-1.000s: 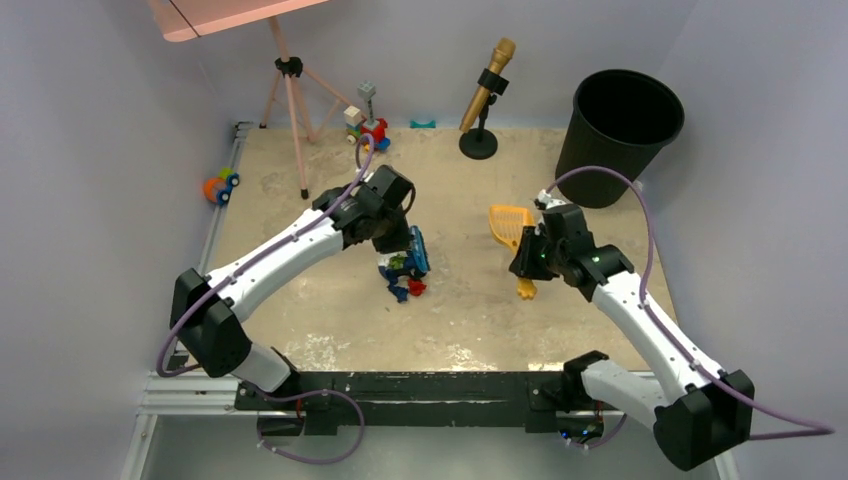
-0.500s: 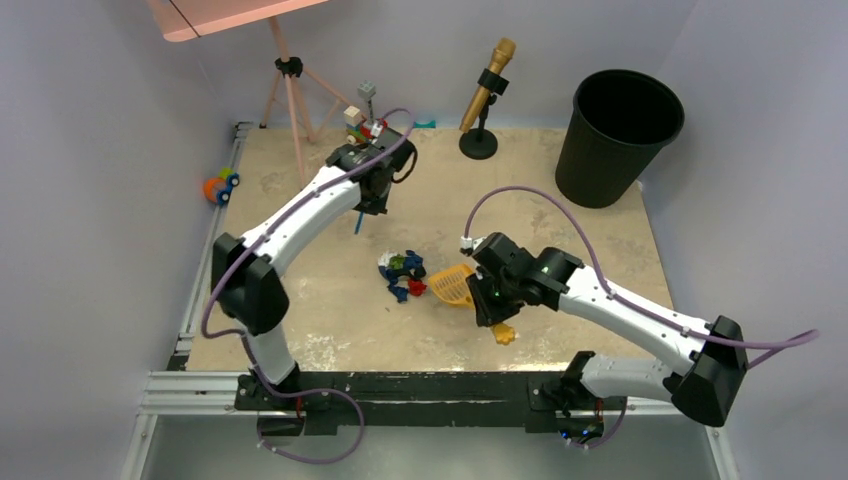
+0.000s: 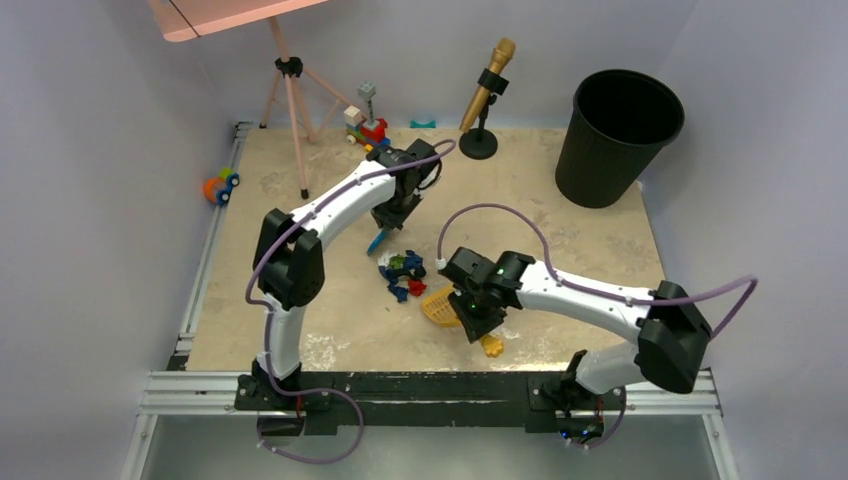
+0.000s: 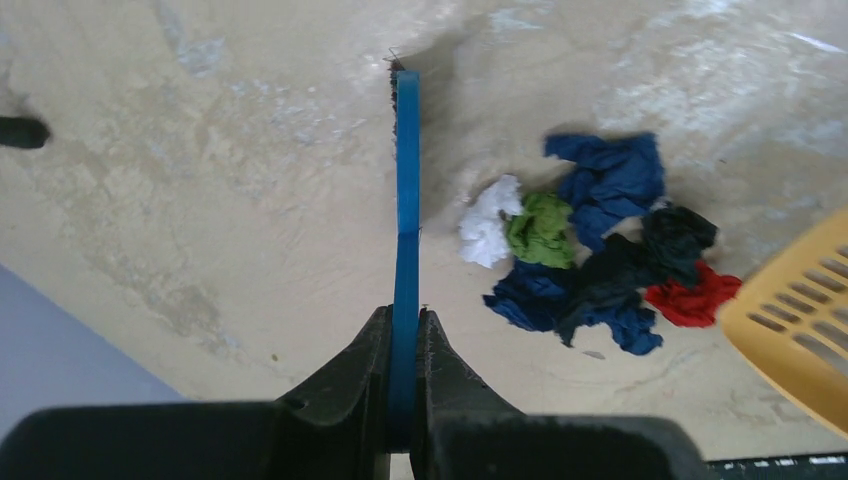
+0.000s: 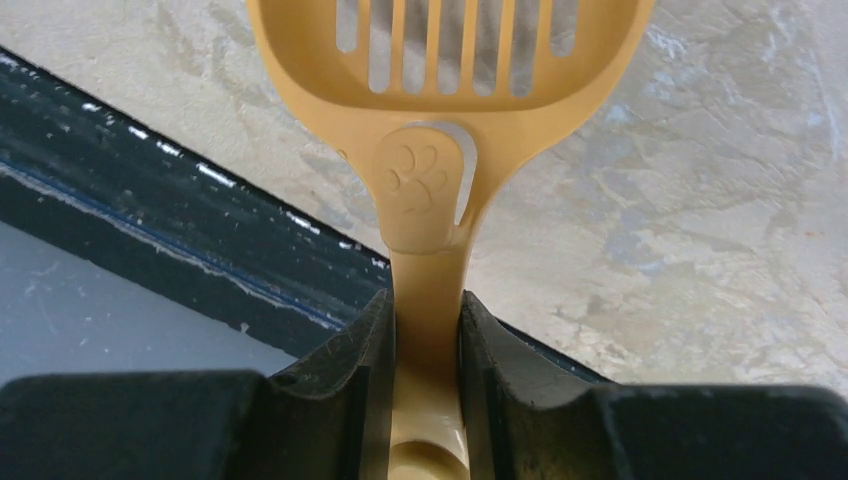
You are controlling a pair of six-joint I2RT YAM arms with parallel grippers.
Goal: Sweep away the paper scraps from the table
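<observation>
Left wrist: paper scraps [image 4: 590, 240] heaped beside scoop [image 4: 775, 345].

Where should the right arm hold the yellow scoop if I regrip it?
On the narrow handle below the paw-print pad, coming from the handle's end, fingers across its sides, as the right gripper holds it now. The slotted bowl looks too wide and must face the paper scraps.

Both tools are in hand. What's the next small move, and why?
Probably sweep the blade in the left gripper toward the scraps, pushing them into the scoop. The pile lies between blade and scoop, the red scrap nearly at its rim. The right gripper grips the scoop's handle.
</observation>
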